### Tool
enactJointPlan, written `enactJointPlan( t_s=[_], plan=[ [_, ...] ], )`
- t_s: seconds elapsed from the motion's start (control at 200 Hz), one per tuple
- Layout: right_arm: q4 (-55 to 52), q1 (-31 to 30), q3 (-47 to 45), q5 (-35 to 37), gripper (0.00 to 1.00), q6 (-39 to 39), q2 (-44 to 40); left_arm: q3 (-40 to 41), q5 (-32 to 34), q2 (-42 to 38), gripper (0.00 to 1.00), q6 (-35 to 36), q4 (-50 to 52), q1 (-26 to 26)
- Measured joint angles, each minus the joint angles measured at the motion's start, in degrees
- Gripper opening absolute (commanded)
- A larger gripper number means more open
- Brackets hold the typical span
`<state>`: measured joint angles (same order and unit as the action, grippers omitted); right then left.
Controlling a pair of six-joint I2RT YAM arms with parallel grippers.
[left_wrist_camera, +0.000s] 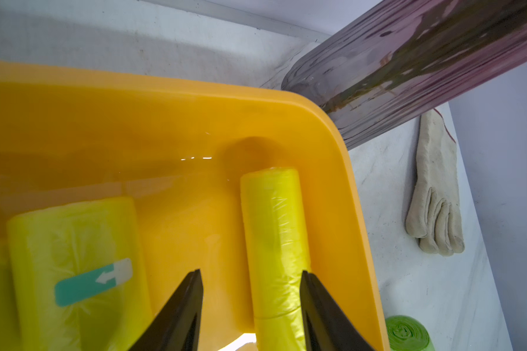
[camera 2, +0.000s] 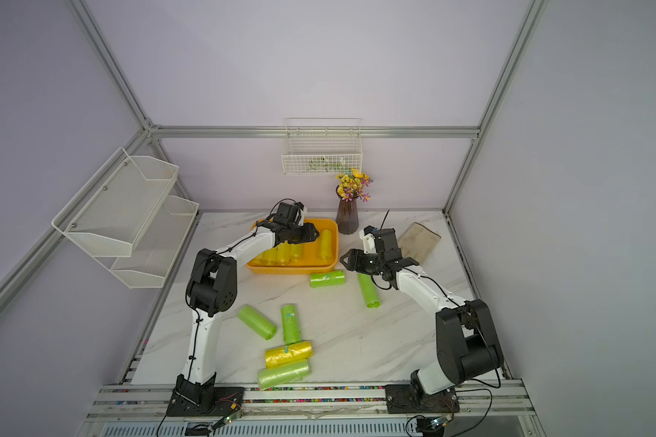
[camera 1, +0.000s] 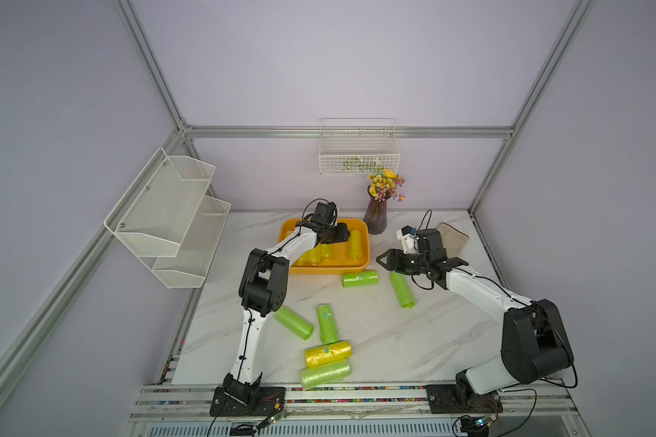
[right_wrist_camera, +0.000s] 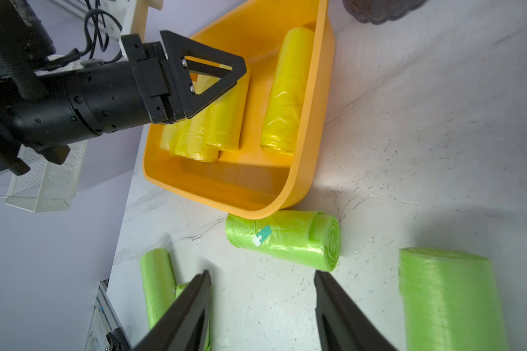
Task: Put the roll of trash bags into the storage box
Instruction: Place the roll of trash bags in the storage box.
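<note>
The orange-yellow storage box (camera 1: 330, 269) (camera 2: 288, 269) stands at the back of the table with several yellow rolls of trash bags (camera 1: 319, 254) lying in it. One yellow roll (camera 1: 355, 244) (left_wrist_camera: 274, 218) (right_wrist_camera: 286, 91) lies alone along the box's right wall. My left gripper (camera 1: 347, 232) (left_wrist_camera: 251, 272) hovers open just above that roll, gripping nothing. My right gripper (camera 1: 379, 261) (right_wrist_camera: 262, 272) is open and empty over bare table just right of the box. A green roll (camera 1: 359, 279) (right_wrist_camera: 283, 240) lies against the box's front wall, and another green roll (camera 1: 402, 289) lies to its right.
Two green rolls (camera 1: 293, 322) (camera 1: 327, 323), a yellow roll (camera 1: 327, 353) and a green roll (camera 1: 324, 374) lie nearer the table's front edge. A vase of flowers (camera 1: 375, 217) stands by the box's back right corner. A glove (camera 1: 453, 236) lies at the back right. A wire basket (camera 1: 358, 155) and a mesh rack (camera 1: 167, 219) hang on the walls.
</note>
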<state>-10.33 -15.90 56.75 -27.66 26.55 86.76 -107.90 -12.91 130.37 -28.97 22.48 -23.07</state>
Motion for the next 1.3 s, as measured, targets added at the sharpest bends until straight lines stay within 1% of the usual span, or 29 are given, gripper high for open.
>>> enactJointPlan(
  t_s=[0.115,0.23,0.63,0.755,0.82,0.915,1.0,1.095,1.2,1.3],
  plan=[
    [-0.04,0.0,-0.11,0.02,0.59,-0.07,-0.42,0.0,1.27,0.13,0.52,0.04,0.96,-0.22],
    [-0.04,0.0,-0.11,0.0,0.6,-0.07,-0.55,-0.02,1.84,0.13,0.57,0.22,1.2,-0.22],
    [-0.39,-0.02,-0.11,0.07,0.6,-0.5,-0.55,-1.53,1.6,0.98,0.59,0.87,1.57,-0.61],
    [-1.95,-1.42,-0.09,1.36,0.6,-2.03,-0.63,-0.98,1.62,0.66,0.61,1.57,1.44,-0.57],
    [-3.3,-3.34,-0.04,2.47,0.6,-3.28,-0.63,1.09,1.6,-0.5,0.62,1.77,1.22,-0.28],
    [-5.57,-8.59,-0.04,4.72,0.61,-5.51,-0.63,6.4,1.6,-4.04,0.63,1.84,1.16,0.94],
    [-7.26,-14.53,-0.04,5.84,0.61,-7.87,-0.63,11.5,1.55,-8.79,0.64,2.03,0.83,2.91],
    [-8.44,-19.87,-0.11,6.38,0.61,-10.45,-0.66,16.76,2.56,-14.95,0.65,2.29,0.83,5.49],
    [-10.47,-23.67,-0.22,7.67,0.63,-13.42,-1.09,21.64,4.28,-21.51,0.67,2.82,0.48,8.13],
    [-12.37,-27.1,-0.22,9.16,0.64,-15.98,-1.68,25.42,5.46,-26.34,0.68,3.06,0.33,9.49]
  ],
)
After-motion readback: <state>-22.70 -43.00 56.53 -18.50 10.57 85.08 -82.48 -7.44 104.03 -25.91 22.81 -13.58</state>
